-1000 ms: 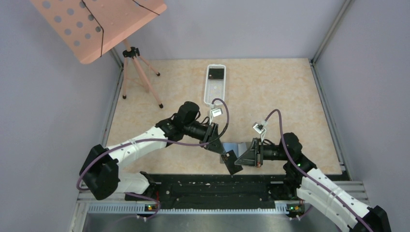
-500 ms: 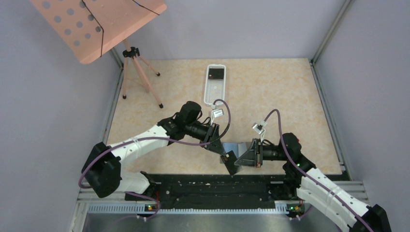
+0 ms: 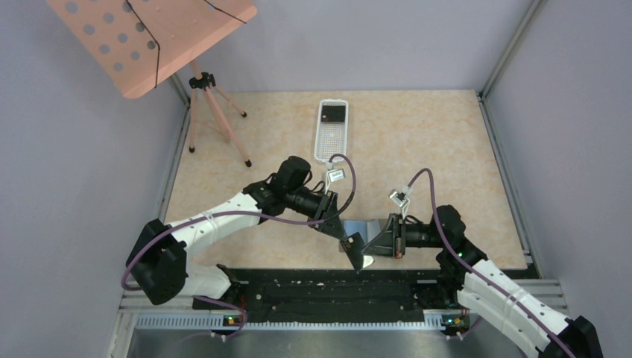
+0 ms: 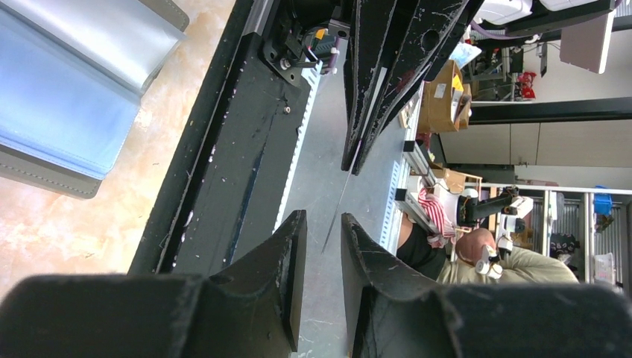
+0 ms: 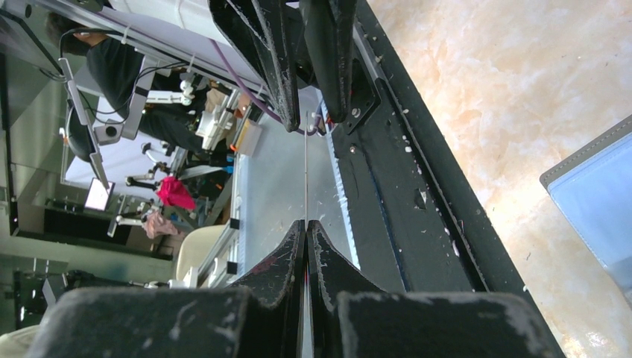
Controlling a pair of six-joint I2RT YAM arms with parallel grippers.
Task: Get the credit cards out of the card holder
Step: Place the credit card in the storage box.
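From above, the left gripper [image 3: 362, 257] and right gripper [image 3: 375, 250] meet tip to tip at the near edge of the table [image 3: 432, 149], just beside the open holder [image 3: 370, 225]. Left wrist: its jaws stand apart either side of a card [image 4: 339, 201] seen edge-on. Right wrist: its jaws are clamped on that card.

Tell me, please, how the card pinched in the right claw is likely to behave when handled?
The card shows edge-on as a straight hairline, unsagging beyond the shut right claw, so it is probably stiff and very light. Being so thin and seemingly smooth, it may pivot or slip if the open left claw nudges it.
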